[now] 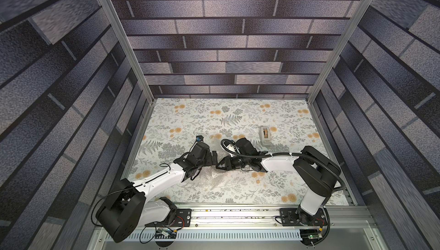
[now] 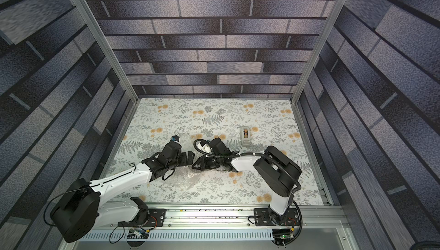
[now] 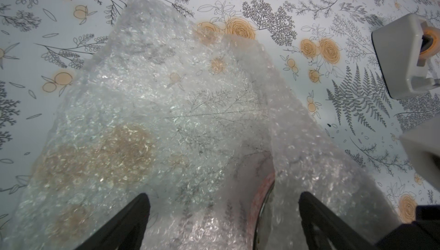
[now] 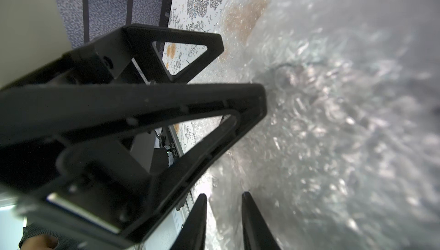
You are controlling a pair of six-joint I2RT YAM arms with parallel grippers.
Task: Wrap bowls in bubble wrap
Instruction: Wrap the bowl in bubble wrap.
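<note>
The bubble wrap (image 3: 166,106) lies crumpled and whitish on the floral cloth, also faintly seen in both top views (image 1: 210,177) (image 2: 188,177). A curved reddish rim of the bowl (image 3: 260,203) shows under a fold of the wrap; the rest is covered, and in the top views the bowl is hidden. My left gripper (image 3: 223,203) (image 1: 214,157) is wide open just above the wrap, straddling that rim. My right gripper (image 4: 225,203) (image 1: 218,165) faces it tip to tip, jaws a narrow gap apart with a wrap edge lying loosely between them. The left fingers (image 4: 181,98) fill much of the left half of the right wrist view.
A grey tape dispenser (image 1: 264,135) (image 3: 404,56) stands on the cloth behind the right arm. The floral tablecloth (image 1: 238,117) covers the whole table. Patterned walls and metal posts enclose three sides, and a rail (image 1: 238,213) runs along the front edge.
</note>
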